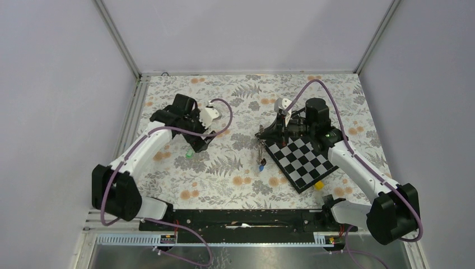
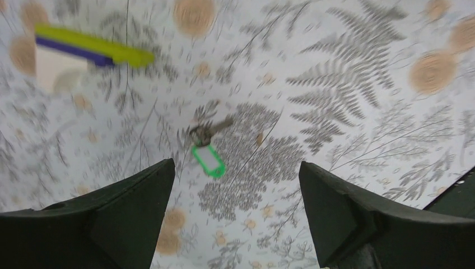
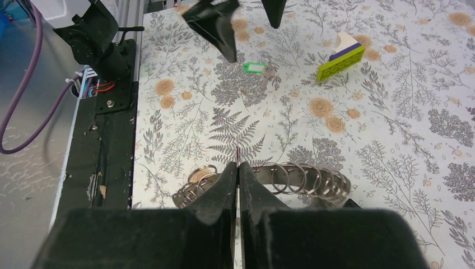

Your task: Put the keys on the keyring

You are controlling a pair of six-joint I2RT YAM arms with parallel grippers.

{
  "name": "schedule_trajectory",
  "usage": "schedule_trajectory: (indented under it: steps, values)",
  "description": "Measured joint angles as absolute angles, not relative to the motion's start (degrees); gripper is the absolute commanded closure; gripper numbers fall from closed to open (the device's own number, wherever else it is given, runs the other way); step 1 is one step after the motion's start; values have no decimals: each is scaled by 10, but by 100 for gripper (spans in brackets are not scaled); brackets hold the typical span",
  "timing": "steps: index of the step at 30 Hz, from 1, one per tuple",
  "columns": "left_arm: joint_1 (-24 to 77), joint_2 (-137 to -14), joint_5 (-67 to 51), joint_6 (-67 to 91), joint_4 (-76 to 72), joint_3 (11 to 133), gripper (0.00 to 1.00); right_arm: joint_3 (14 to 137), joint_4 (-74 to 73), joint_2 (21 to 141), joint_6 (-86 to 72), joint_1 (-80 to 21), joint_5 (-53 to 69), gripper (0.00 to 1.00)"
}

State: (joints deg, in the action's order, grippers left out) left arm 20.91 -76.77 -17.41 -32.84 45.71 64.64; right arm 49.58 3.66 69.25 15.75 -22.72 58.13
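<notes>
Between pale grey walls point(image 1: 246, 33), on a fern-print table point(image 1: 235, 185), the right gripper point(image 1: 261, 136) clenches a silver keyring chain point(image 3: 305, 178) at the checkerboard's point(image 1: 302, 159) left corner; the spread left gripper point(image 2: 235, 164) hovers over a green-tagged key point(image 2: 208, 161) farther left.

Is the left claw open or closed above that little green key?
Open. On the left claw the two fingers stand wide apart, and the green key lies on the table between them, touching neither.
</notes>
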Motion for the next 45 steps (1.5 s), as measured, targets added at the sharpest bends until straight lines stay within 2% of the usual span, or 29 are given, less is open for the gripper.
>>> schedule_trajectory:
  steps: [11, 19, 33, 45]
  values:
    - [102, -905, -127, -353, 484, 665, 24, 496, 20, 686, 176, -226, 592, 100]
    - [71, -968, -173, -486, 498, 671, 35, 496, 20, 689, 178, -217, 597, 100]
    - [63, -1072, -222, -661, 536, 734, 46, 484, 56, 701, 155, -183, 623, 100]
    - [63, -1075, -230, -701, 556, 734, 69, 475, 70, 705, 150, -182, 641, 100]
